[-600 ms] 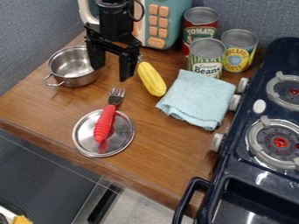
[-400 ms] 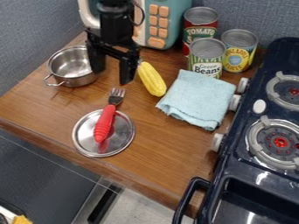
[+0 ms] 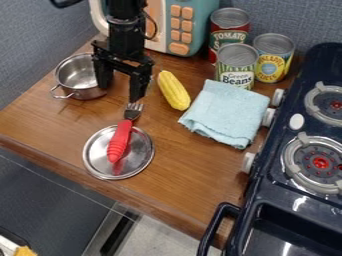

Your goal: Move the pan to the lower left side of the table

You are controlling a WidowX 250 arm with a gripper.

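My gripper (image 3: 120, 91) hangs at the upper left of the wooden table, open, its two fingers apart with nothing between them. The silver pan (image 3: 75, 79) stands upright at the table's left side, just left of the gripper; the left finger hides part of its right rim. A small wire handle sticks out at the pan's lower left.
A round metal lid (image 3: 140, 155) holds part of a red-handled fork (image 3: 119, 142). A yellow corn toy (image 3: 174, 90) and blue cloth (image 3: 227, 113) lie to the right, with cans (image 3: 237, 67) behind. The stove (image 3: 294, 190) fills the right side.
The gripper has shifted slightly left, away from the corn and closer over the pan's right edge. The pan and the other objects have stayed where they were.
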